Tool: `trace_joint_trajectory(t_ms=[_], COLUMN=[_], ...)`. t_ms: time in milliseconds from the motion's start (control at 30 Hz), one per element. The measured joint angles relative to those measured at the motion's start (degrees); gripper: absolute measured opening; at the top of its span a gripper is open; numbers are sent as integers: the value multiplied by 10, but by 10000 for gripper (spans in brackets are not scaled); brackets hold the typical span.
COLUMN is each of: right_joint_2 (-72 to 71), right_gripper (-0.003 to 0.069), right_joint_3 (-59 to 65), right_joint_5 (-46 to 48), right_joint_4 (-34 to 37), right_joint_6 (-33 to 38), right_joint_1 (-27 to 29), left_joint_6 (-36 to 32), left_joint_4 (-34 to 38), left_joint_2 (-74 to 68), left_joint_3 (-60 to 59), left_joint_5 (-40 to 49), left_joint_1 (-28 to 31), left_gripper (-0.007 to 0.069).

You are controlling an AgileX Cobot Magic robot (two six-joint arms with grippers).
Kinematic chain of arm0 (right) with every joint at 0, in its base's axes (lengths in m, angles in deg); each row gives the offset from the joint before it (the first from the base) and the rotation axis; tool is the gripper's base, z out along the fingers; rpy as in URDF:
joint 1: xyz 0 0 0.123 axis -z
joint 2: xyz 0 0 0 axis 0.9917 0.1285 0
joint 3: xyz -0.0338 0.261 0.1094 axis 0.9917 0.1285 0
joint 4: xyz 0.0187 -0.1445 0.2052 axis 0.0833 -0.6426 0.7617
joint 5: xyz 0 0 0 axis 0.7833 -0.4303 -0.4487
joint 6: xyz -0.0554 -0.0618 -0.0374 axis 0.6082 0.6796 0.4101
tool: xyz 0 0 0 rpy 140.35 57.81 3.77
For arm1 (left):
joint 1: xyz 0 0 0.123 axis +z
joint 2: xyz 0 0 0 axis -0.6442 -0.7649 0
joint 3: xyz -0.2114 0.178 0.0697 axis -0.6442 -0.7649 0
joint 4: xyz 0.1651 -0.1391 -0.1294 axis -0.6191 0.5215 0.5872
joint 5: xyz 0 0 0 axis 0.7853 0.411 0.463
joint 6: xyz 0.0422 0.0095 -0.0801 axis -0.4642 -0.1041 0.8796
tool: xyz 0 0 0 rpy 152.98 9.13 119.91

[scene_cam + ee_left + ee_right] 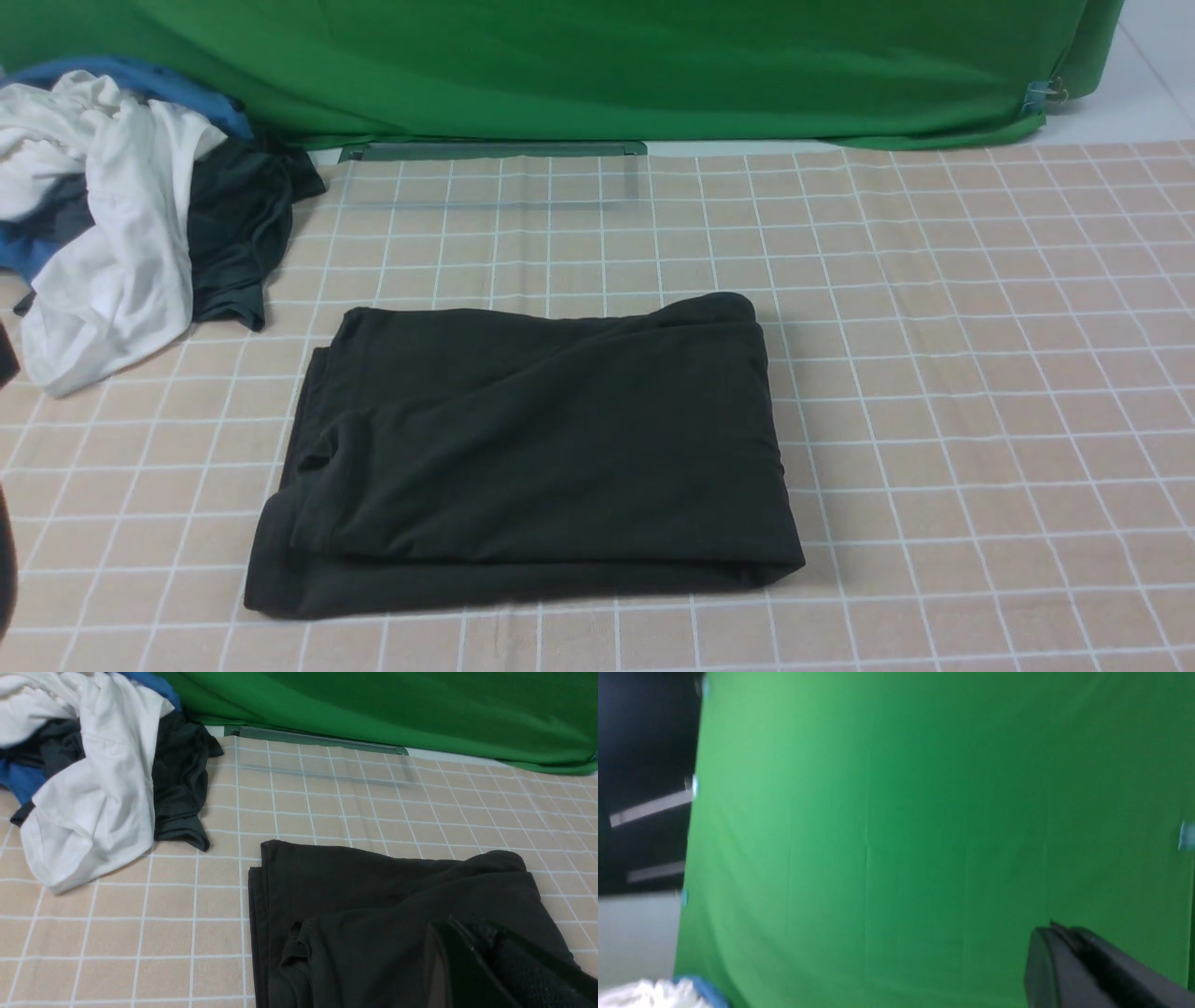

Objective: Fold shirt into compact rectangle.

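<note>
From my left gripper point(467, 926), fingertips together, I see the shirt point(551, 448) beyond it, folded, long axis running sideways; my right gripper point(1064, 928) is closed too.

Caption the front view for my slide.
Dark shirt folded unevenly on a grid-patterned cloth, beside heaped garments.

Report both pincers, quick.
Left pincer: closed, holding nothing.
Right pincer: closed, holding nothing.
</note>
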Motion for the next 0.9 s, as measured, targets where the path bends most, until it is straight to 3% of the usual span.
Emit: trace_joint_trajectory(t_ms=[333, 700, 900], right_joint_2=[-28, -28, -28], right_gripper=[163, 196, 203], right_joint_3=[14, 15, 15], right_joint_5=[-22, -23, -23], right_joint_4=[0, 0, 0], right_joint_6=[6, 6, 6], right_joint_1=[0, 0, 0], left_joint_6=[0, 0, -65], left_joint_4=[-12, -13, -52], left_joint_2=[0, 0, 0], left_joint_3=[0, 0, 0], left_joint_5=[-25, -26, -30], left_joint_1=[0, 0, 0], left_gripper=[18, 18, 18])
